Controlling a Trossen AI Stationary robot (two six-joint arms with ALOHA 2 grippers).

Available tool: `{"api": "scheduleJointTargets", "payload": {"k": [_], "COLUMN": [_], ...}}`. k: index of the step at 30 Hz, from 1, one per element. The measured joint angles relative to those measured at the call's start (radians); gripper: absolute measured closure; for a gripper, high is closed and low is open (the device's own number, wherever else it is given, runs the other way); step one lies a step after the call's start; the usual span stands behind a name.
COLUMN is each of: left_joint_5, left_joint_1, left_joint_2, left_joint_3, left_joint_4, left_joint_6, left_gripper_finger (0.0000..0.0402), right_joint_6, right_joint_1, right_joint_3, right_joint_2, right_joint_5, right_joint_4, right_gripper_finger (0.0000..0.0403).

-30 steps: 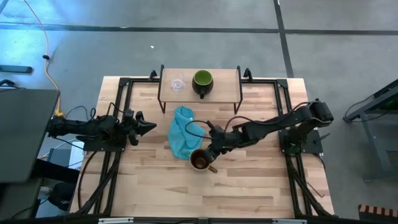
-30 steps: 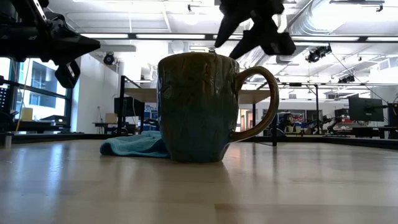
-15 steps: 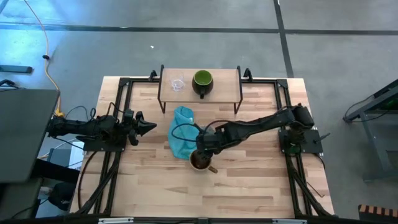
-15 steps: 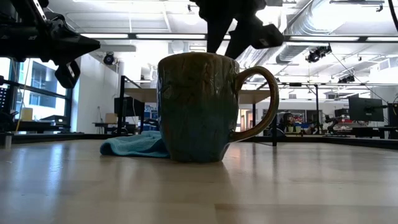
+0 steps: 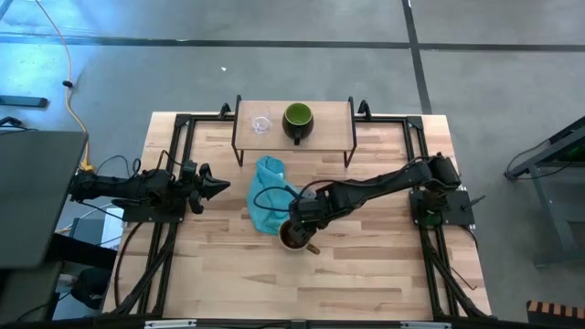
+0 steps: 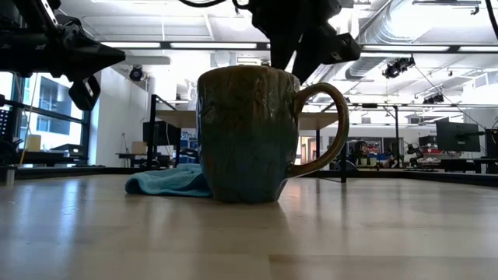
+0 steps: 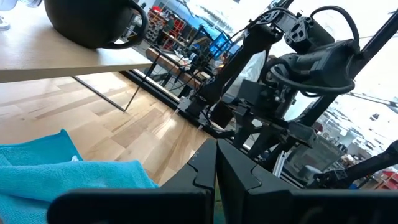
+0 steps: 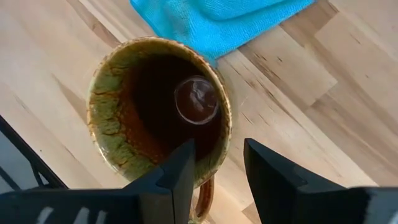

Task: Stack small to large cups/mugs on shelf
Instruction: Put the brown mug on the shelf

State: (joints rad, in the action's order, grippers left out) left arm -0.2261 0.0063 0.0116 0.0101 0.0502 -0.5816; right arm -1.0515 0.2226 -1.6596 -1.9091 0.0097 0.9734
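1. The olive-tan mug (image 5: 293,237) is standing upright on the table (image 5: 384,274), just below centre in the high view, touching the blue cloth (image 5: 265,203) at its 11 o'clock; its handle is pointing toward 5 o'clock.
2. The right gripper (image 8: 214,163) is hovering directly over the mug with its jaws parted narrowly, one finger over the brown inside and the other outside, so they are straddling the rim wall on the handle side.
3. The coming move, as I judge it, is turning on a straight descent to pinch that wall.
4. The mug is holding nothing; its brown bottom is showing bare.
5. On the shelf (image 5: 334,114) at 12 o'clock, the clear glass cup (image 5: 261,123) and the dark mug (image 5: 297,119) are sitting side by side, both empty.
6. The left gripper (image 5: 220,185) is waiting at 9 o'clock, jaws pressed together, well apart from the mug; the right arm is far nearer.
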Motion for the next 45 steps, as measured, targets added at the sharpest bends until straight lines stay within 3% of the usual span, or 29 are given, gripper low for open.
{"api": "scheduleJointTargets", "payload": {"k": [13, 21, 45], "left_joint_5": [0.002, 0.002, 0.002], "left_joint_1": [0.0, 0.0, 0.0], "left_joint_2": [0.0, 0.0, 0.0], "left_joint_3": [0.0, 0.0, 0.0], "left_joint_4": [0.0, 0.0, 0.0], "left_joint_6": [-0.019, -0.026, -0.031], "left_gripper_finger": [0.0401, 0.0401, 0.0401], "right_joint_6": [0.11, 0.195, 0.215], "right_joint_1": [-0.02, -0.04, -0.046], "right_joint_3": [0.0, 0.0, 0.0], "right_joint_2": [0.0, -0.026, -0.032], "right_joint_5": [0.016, -0.055, -0.044], "right_joint_4": [-0.008, -0.062, -0.011], "right_gripper_finger": [0.0275, 0.0275, 0.0275]}}
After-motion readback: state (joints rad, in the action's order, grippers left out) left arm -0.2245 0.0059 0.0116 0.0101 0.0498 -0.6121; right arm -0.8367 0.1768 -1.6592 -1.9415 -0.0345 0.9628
